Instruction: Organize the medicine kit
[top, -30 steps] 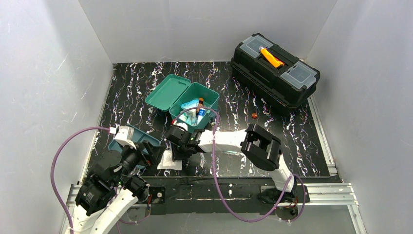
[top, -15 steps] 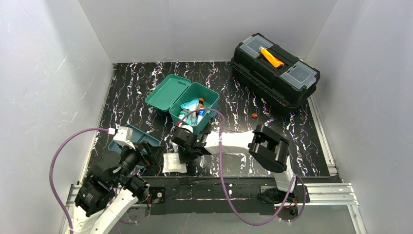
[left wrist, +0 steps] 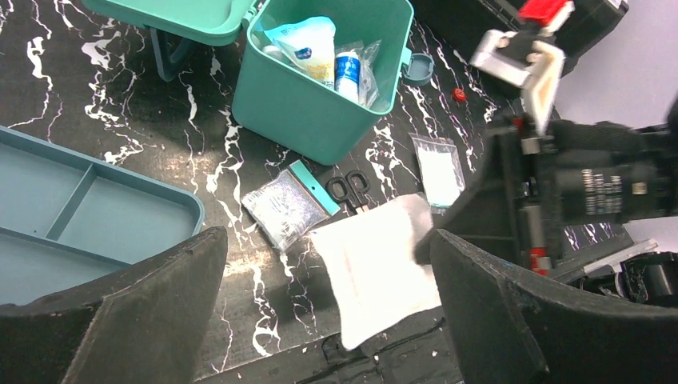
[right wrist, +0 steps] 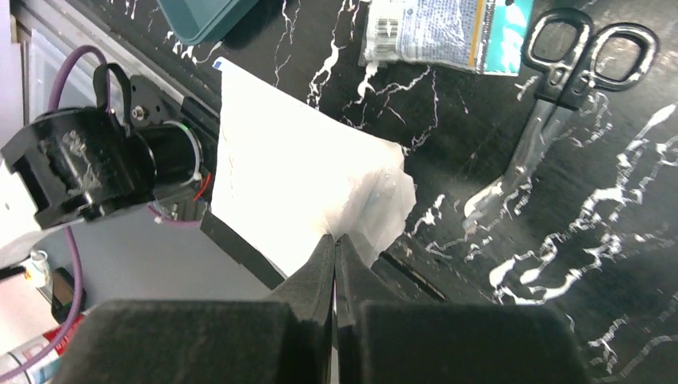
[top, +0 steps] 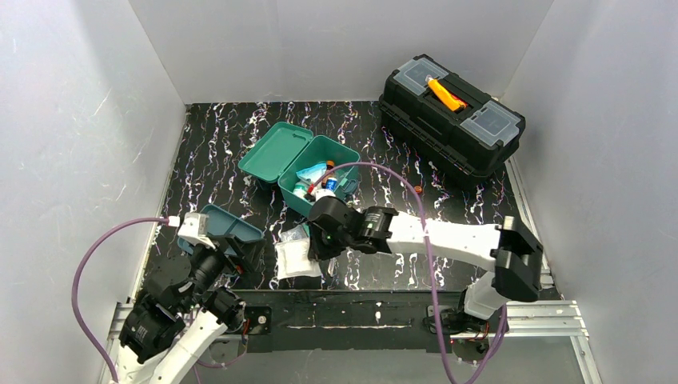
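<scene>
Right pincer: we see the right pincer [right wrist: 336,244] clenched, its two black fingers meeting on a raised corner of the white flat gauze packet [right wrist: 288,184], which puckers up at the tips.
Left pincer: the left pincer [left wrist: 326,242] is released, jaws wide, hanging left of the same packet with nothing between its fingers.
Packet's place: we find it held up over the black marbled table [top: 216,160] near the near edge, in front of the teal-green rounded plastic box [left wrist: 312,120] and apart from it.
Kit box: it stands mid-table, mouth up, with bottles and packets standing inside; its hinged lid [top: 276,152] lies open on the far-left side.
Tray: the darker teal divided plastic tray [left wrist: 80,216] lies out of the box, left of the packet, under the left arm.
Edges: the packet's near side stops a little short of the table's near edge and the rail below it.
Neighbours: small black-handled metal scissors [right wrist: 560,96] and a small clear packet with a teal header strip [left wrist: 288,204] lie just beyond the gauze, between it and the box; a small clear zip bag [left wrist: 440,168] lies to the right.
Room: we see the widest bare marble to the right, towards the large black plastic toolbox with an orange handle [top: 452,116].
Box axis: from above, its long side runs near-left to far-right.
Packet axis: it looks nearly square from above, so we cannot tell a long axis.
</scene>
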Controlling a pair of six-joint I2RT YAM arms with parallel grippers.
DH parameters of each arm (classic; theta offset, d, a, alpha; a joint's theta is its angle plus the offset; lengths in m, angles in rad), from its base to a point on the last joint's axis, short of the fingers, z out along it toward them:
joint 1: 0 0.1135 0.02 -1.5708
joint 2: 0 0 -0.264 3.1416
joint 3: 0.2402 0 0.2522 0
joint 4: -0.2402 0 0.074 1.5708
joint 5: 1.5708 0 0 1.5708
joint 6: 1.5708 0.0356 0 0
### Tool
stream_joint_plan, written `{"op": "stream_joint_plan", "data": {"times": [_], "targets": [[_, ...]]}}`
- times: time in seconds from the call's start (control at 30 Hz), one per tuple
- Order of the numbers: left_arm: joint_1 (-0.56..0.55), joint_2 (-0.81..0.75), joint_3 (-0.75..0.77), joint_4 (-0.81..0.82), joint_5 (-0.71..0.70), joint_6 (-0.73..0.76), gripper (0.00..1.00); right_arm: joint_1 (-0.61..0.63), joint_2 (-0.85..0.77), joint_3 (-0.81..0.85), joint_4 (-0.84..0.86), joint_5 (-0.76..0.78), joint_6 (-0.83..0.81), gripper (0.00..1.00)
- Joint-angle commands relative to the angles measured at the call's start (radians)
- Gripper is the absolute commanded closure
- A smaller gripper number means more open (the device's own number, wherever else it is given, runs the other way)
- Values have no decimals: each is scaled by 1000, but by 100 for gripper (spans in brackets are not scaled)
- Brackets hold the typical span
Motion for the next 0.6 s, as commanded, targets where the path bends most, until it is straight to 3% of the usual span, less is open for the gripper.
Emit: {"op": "stream_joint_plan", "data": {"times": [0.0, 0.3, 0.57], "targets": [[-1, -30, 25, -15, -50, -8, 2, 6, -96, 6, -104, 18, -117, 99], [-2, -44, 23, -18, -63, -8, 2, -31, -177, 116, -243, 147, -288, 99], [-2, -37, 23, -18, -57, -8, 2, -182, -167, 213, -235, 129, -459, 99]]}}
